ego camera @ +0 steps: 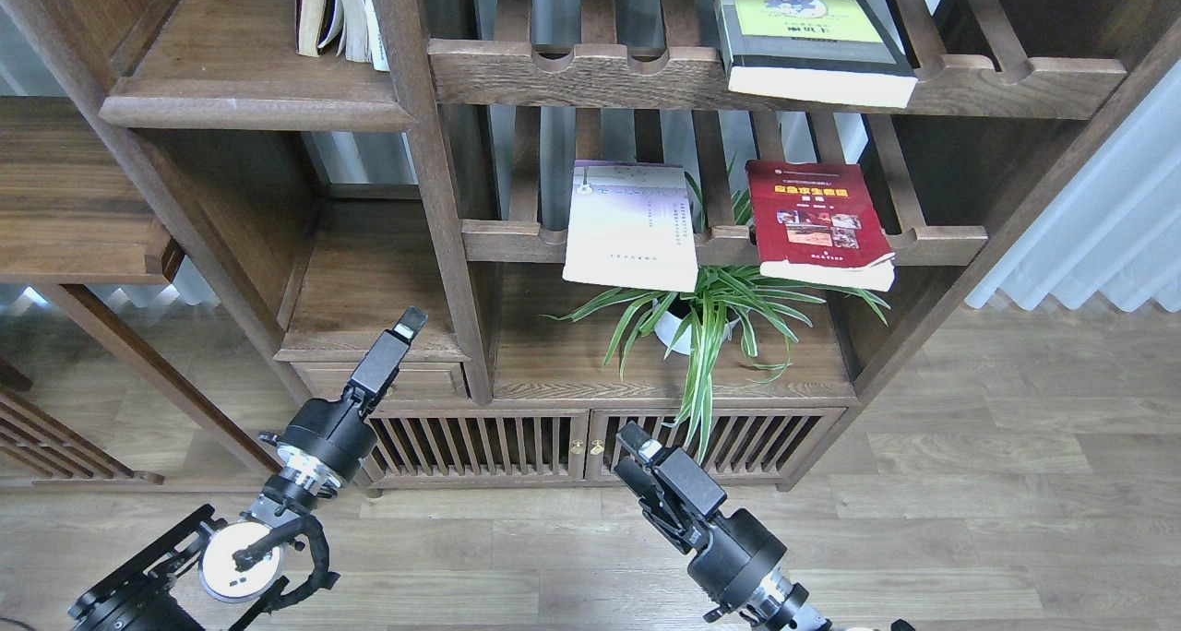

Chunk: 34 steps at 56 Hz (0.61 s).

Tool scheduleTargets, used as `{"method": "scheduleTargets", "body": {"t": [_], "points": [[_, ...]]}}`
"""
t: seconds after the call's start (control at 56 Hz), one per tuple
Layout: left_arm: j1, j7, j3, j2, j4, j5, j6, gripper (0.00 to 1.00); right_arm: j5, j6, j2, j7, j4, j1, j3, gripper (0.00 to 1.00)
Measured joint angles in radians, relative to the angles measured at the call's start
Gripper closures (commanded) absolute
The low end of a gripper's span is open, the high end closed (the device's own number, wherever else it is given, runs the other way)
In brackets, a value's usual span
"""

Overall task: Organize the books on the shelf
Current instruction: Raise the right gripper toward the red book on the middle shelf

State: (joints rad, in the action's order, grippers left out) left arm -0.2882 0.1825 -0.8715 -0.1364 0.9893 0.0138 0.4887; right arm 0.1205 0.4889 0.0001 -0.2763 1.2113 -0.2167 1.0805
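Three books lie flat on slatted racks, overhanging the front rails. The thick yellow-green book (812, 45) edged in black is on the upper rack at right. The pale lavender-white book (632, 225) and the red book (817, 220) with small cover photos lie side by side on the rack below. The solid dark-brown shelf (249, 105) with a moulded front edge is at upper left. My left gripper (411, 322) is low, in front of the left lower cabinet, and holds nothing. My right gripper (635, 445) is low, in front of the cabinet doors, and holds nothing. Their fingers cannot be told apart.
Worn cream-paged books (337, 13) stand at the right end of the solid shelf. A potted spider plant (706, 322) sits under the lower rack, its leaves hanging over the slatted cabinet doors (572, 442). A vertical post (434, 179) divides the bays. Wooden floor lies below.
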Motion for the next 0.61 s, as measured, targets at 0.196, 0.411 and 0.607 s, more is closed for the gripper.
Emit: {"method": "scheduleTargets", "body": {"t": [0.196,0.411,0.607], "points": [[0.002,0.000,0.002,0.003,0.000,0.000,0.000,0.00,0.004,0.000,-0.019,0.000,-0.040,0.024,-0.002,0.01],[0.001,0.000,0.004,0.005,0.000,-0.001,0.000,0.00,-0.002,0.000,-0.038,0.000,-0.066,0.032,-0.007,0.01],[0.002,0.000,0.007,0.006,-0.002,-0.003,0.000,0.00,0.000,0.000,-0.051,0.000,-0.068,0.050,-0.005,0.01]]}}
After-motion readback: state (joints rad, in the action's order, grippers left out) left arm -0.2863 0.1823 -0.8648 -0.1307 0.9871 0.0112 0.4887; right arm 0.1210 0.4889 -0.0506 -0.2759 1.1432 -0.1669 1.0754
